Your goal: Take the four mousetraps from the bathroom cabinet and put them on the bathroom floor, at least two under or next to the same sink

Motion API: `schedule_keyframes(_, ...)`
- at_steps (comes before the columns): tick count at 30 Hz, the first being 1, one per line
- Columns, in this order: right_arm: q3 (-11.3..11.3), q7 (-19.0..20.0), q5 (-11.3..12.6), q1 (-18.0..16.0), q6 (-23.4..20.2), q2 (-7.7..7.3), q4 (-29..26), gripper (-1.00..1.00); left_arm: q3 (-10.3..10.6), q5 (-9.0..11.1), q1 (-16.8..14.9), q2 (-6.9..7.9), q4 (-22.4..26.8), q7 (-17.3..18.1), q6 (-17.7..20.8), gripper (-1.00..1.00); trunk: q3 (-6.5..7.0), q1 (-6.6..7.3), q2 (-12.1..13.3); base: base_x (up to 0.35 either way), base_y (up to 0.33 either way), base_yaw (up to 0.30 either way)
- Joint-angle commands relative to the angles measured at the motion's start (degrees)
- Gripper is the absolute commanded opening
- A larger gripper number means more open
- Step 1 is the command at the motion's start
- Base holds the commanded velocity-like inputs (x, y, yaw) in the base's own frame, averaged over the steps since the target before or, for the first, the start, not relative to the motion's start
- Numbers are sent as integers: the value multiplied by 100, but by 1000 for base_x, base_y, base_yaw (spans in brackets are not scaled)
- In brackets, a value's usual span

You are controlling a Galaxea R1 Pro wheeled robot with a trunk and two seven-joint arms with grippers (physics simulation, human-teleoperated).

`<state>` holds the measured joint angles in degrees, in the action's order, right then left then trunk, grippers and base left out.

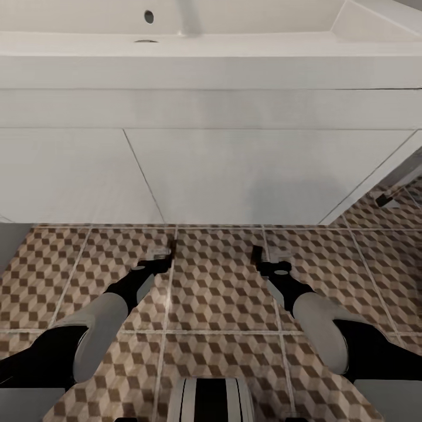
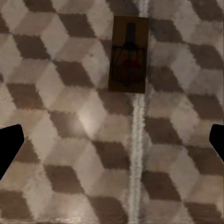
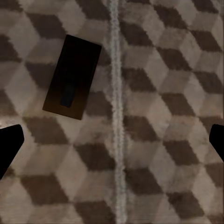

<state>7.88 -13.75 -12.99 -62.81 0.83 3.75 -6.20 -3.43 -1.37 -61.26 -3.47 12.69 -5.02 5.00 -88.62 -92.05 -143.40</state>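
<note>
Head view: camera sits high, facing forward and down over both arms onto the bathroom floor (image 1: 217, 281), with the sink (image 1: 205, 64) and its vanity front close ahead. Left wrist view: camera looks straight down at the tiles from close range, one mousetrap (image 2: 129, 54) beside a grout line. Right wrist view: same downward, close aspect, a second mousetrap (image 3: 73, 77) in frame. All three views share the cube-patterned tiles before the vanity.
</note>
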Motion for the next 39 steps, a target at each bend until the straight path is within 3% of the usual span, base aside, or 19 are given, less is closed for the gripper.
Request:
schedule_keyframes(1, 48, -14, -54, -3, 10, 3, 4, 100, -34, -15, 1, -4, 11, -7, 43, 100, -3, 4, -1, -331, 0, 0)
schedule_keyframes(39, 33, -14, -88, -3, 166, 21, -3, 100, -43, -4, 1, -4, 49, 1, 36, 100, -3, 4, -1, -342, 0, 0)
